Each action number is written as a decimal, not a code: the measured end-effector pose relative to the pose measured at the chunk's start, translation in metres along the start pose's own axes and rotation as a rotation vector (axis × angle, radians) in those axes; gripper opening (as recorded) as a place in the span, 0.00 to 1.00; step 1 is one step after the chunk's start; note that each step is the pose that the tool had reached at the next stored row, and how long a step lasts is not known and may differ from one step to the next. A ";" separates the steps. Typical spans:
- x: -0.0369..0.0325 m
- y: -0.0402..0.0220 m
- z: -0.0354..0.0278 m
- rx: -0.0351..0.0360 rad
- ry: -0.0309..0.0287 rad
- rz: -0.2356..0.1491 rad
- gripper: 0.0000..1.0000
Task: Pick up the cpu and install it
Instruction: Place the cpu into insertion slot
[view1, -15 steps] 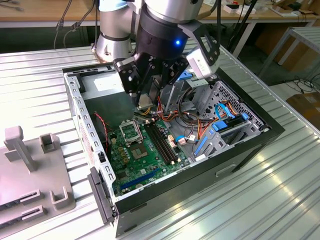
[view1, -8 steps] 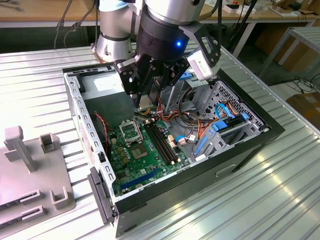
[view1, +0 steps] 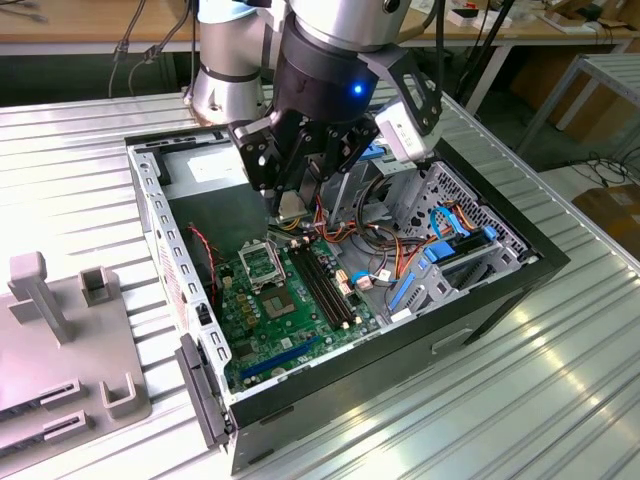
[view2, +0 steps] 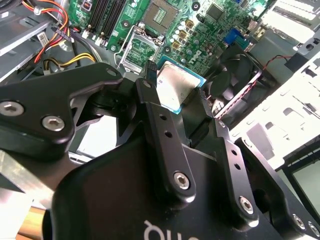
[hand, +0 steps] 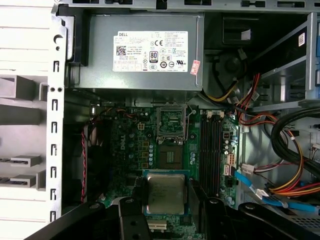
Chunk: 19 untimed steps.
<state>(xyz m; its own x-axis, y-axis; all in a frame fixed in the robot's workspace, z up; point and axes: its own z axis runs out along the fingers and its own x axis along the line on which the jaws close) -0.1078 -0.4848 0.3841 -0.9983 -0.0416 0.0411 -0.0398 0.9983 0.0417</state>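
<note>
We see the pincer (view2: 176, 89) closed on the cpu (view2: 177, 90), one black finger (view2: 150, 100) against each of two opposite edges and the silver face showing between them. In the first wrist view the cpu (hand: 165, 192) hangs over the green circuit board (hand: 135, 150), short of the socket (hand: 172, 122) on the side away from the power supply box (hand: 145, 50). We cannot tell how high it is above the board.

All of this lies inside the open computer case (view1: 165, 250), which rests on its side on the ribbed metal table (view1: 560, 380). In the exterior view the pincer (view1: 297, 205) reaches down into the case just beside the power supply box (view1: 210, 170), with the socket (view1: 262, 263) below it.

Around the socket it is crowded. The long black memory slots (hand: 212, 145) run close along one side. Beyond them a bundle of red, yellow, orange and blue cables (hand: 280, 170) spills toward the drive cage (view1: 470, 230). On the other side is a dark fan (view2: 240, 65) with a red and black wire, next to the perforated case wall (hand: 55, 100). The power supply box closes off the end of the board nearest the socket.

The room above the board is open, bounded by the case rim (view1: 400, 330) all round. On the table at the exterior view's left stands a grey holder (view1: 60, 330) with upright posts, well apart from the case.
</note>
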 end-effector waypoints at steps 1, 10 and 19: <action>0.0000 0.0000 0.0002 0.0000 0.0000 0.000 0.45; -0.0001 -0.0001 0.0018 0.0000 0.0000 0.000 0.45; -0.0003 -0.0005 0.0069 0.0000 0.0000 0.000 0.45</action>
<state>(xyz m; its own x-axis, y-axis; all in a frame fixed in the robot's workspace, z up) -0.1078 -0.4849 0.3772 -0.9983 -0.0415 0.0411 -0.0398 0.9983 0.0418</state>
